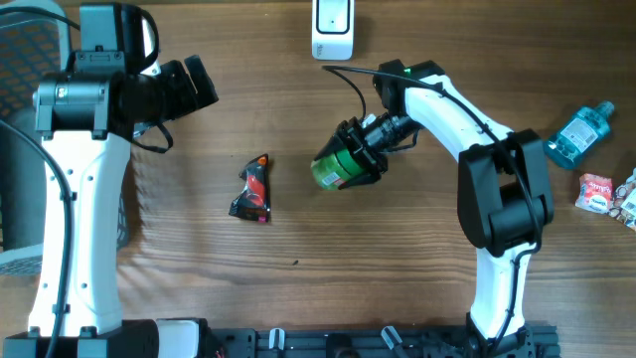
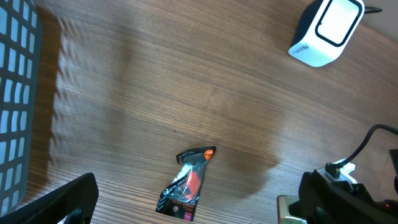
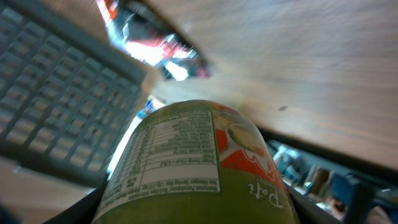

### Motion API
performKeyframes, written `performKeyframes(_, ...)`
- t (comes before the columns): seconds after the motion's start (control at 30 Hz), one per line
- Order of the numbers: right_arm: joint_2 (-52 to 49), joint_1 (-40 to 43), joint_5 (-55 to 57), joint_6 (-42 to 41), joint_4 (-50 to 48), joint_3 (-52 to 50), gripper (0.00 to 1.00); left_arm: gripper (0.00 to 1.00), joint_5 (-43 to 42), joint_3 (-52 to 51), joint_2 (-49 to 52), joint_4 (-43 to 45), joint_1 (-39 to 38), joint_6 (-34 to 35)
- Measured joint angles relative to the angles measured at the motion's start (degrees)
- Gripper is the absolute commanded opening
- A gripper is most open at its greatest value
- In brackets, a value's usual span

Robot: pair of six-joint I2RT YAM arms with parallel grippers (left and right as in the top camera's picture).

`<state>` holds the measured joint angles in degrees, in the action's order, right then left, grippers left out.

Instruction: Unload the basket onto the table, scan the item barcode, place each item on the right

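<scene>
Wood grain runs across the table (image 1: 298, 298), which carries a crinkled black-and-red foil pouch (image 1: 252, 189) left of centre and a rounded white scanner (image 1: 333, 25) at the top edge. At centre frame, the right gripper (image 1: 356, 157) clasps a smooth green cylindrical can (image 1: 333, 171), lifted off the table. At upper left, the left gripper (image 1: 199, 82) hangs spread wide, holding nothing.
</scene>
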<state>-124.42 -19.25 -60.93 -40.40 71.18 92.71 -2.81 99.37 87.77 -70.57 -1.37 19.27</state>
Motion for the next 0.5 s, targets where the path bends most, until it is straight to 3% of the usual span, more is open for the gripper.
performKeyframes(0.2,-0.15,0.0,-8.31,-0.02,0.0,0.0,0.53,1.0,0.0,0.0,0.0,0.0,0.0,0.0)
performKeyframes(0.5,-0.15,0.0,-9.6,-0.02,0.02,0.0,0.52,1.0,0.0,0.0,0.0,0.0,0.0,0.0)
